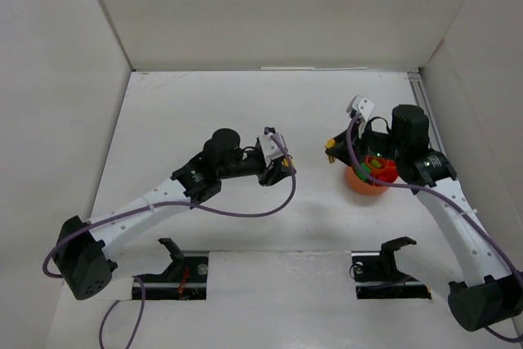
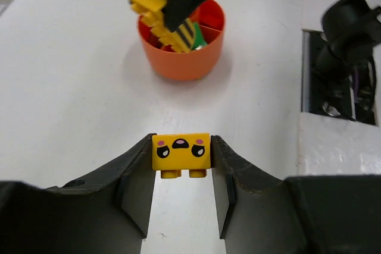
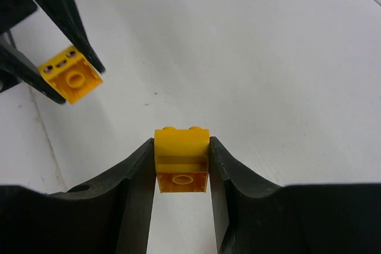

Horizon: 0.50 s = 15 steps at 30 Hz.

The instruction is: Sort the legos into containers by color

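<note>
No legible text, number, brand or label in any view.

Only printed mark: a cartoon face on the side of the yellow brick [image 2: 181, 151] clamped in the left gripper [image 2: 181, 154]. It has two dark eyes, a dark open mouth and two pink cheek spots. The face sits upside down in the left wrist view, mouth above eyes, studs pointing down.

Striped patch [image 2: 186, 33], yellow and black diagonals, in front of the orange bowl [image 2: 178, 66]. No characters on it.

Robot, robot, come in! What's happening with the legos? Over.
Left gripper shut on yellow face brick. Right gripper shut on striped yellow brick. Orange bowl beside right gripper; nothing blocking.
</note>
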Available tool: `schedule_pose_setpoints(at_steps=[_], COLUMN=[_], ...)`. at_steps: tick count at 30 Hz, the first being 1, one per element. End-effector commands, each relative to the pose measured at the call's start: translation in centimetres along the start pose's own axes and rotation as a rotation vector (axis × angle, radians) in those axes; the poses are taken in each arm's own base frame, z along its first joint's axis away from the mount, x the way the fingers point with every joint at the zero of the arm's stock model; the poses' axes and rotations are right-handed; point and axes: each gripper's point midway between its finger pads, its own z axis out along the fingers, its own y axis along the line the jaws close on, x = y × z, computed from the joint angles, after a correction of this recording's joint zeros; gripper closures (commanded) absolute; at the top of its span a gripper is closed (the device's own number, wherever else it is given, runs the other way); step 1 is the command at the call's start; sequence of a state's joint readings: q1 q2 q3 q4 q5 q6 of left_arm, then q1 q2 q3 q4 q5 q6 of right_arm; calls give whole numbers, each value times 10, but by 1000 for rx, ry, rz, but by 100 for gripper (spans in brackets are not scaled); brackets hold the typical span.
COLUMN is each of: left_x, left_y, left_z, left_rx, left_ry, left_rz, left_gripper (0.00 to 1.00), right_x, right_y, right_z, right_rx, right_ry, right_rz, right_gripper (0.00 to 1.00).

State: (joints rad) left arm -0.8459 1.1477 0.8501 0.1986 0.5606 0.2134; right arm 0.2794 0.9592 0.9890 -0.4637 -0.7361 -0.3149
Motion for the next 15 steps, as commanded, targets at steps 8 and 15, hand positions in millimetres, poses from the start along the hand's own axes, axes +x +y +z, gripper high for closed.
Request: schedule_pose_setpoints(at_steps=[8, 15], left_x=[-52, -28], left_y=[74, 132], left_z=[-30, 6], left_rx=[-460, -703], left_ry=[-201, -22], left_rz=[-216, -537], left_gripper=[100, 100], right_x=[4, 54], right_y=[-85, -142], right_z=[-33, -98], right_rx=[476, 1035], right_ry=[12, 149], right_rz=[210, 444], right_gripper=[98, 98])
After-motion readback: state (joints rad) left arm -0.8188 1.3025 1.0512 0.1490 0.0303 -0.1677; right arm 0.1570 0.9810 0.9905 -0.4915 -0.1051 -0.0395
